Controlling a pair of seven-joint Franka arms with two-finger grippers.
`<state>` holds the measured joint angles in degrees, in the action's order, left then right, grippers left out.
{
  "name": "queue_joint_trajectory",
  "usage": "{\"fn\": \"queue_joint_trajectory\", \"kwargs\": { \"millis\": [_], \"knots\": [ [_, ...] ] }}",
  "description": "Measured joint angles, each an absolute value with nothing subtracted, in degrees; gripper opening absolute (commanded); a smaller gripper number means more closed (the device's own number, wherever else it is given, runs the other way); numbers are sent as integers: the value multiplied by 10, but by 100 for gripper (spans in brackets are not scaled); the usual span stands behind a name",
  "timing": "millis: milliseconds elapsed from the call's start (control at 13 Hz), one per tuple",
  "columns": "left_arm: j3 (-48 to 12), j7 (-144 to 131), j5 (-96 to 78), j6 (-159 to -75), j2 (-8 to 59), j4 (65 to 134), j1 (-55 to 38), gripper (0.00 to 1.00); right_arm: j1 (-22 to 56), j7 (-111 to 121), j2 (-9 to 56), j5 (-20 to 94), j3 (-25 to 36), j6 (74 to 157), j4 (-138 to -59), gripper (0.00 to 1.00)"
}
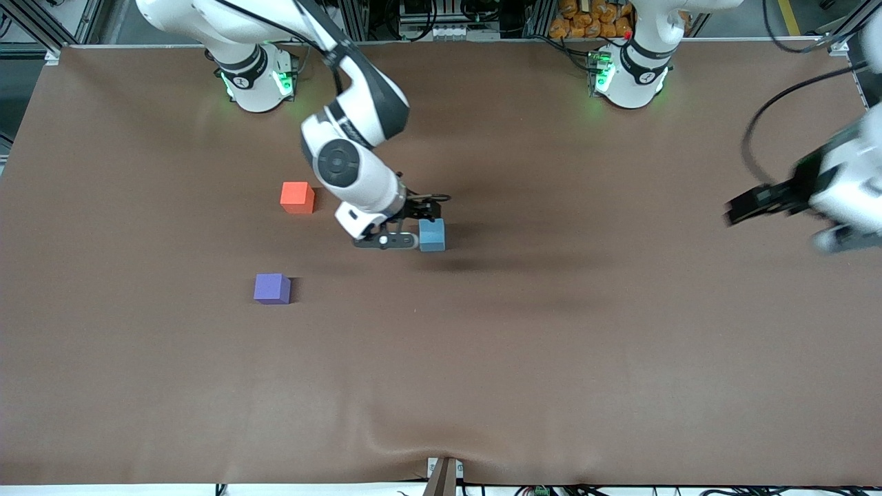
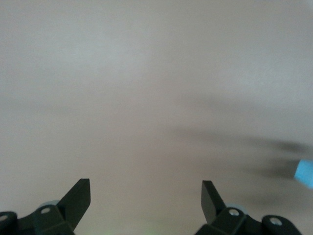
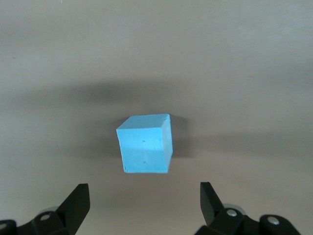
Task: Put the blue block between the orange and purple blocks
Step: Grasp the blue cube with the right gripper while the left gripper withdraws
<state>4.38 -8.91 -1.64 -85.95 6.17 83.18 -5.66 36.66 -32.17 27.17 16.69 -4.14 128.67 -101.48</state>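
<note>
Step in hand: approach to grasp, nothing lifted. Right gripper (image 1: 426, 222) low over blue block (image 1: 432, 235), jaws wide apart, block centred ahead of them in right wrist view, not yet between. Blue block on worktop (image 1: 551, 344), well apart from orange block (image 1: 298, 197) and purple block (image 1: 272, 288), toward left arm's end. Left gripper (image 1: 741, 207) moving, jaws apart, holding nothing. Next, by judgement: lower, straddle block, clamp on 2 opposite faces, carry into gap.
</note>
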Motion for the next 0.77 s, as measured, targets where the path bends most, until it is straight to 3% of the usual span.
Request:
{"fn": "queue_joint_trajectory", "kwargs": {
  "millis": [308, 615, 769],
  "knots": [
    [40, 42, -15, -845, -12, 907, -12, 100, 383, -322, 305, 135, -41, 1328, -1014, 100],
    [-43, -4, 5, -843, -14, 914, -25, 100, 389, -332, 333, 129, -40, 1365, -1014, 100],
    [-57, -10, 6, -844, -15, 912, -26, 100, 393, -343, 345, 123, -40, 1372, -1014, 100]
  ]
}}
